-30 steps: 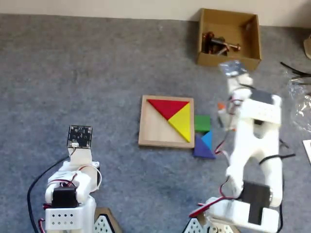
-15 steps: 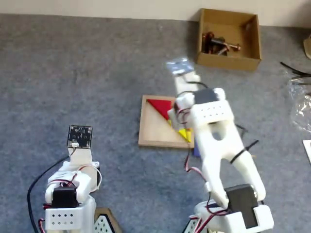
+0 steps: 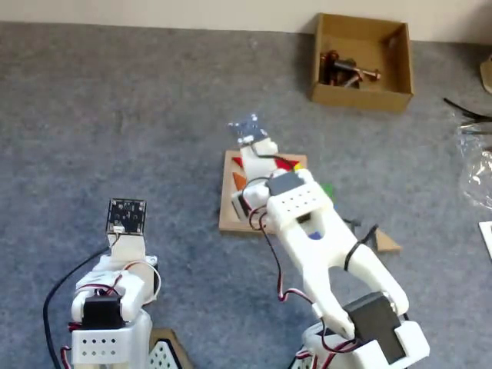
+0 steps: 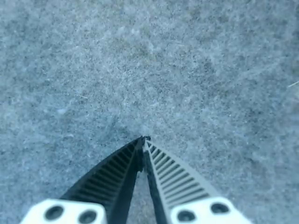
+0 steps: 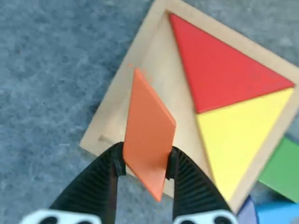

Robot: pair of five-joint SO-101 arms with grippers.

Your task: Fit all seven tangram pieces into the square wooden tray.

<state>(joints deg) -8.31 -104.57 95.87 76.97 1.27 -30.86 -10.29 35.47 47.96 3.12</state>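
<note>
the right pincer [image 5: 145, 163] is clamped on an orange four-sided piece [image 5: 148, 140], held flat above the left part of the wooden tray [image 5: 114, 91]. inside the tray a red triangle [image 5: 219, 70] lies along the far side and a yellow triangle [image 5: 233, 135] along the right side, their edges touching. a green piece [image 5: 282, 170] and a blue piece [image 5: 275, 212] lie just right of the tray. the left pincer [image 4: 142, 142], tips together, hangs over the grey surface [image 4: 140, 56], well left of the tray.

One tray [image 5: 159, 70], perhaps seven pieces [image 5: 147, 135]
</note>
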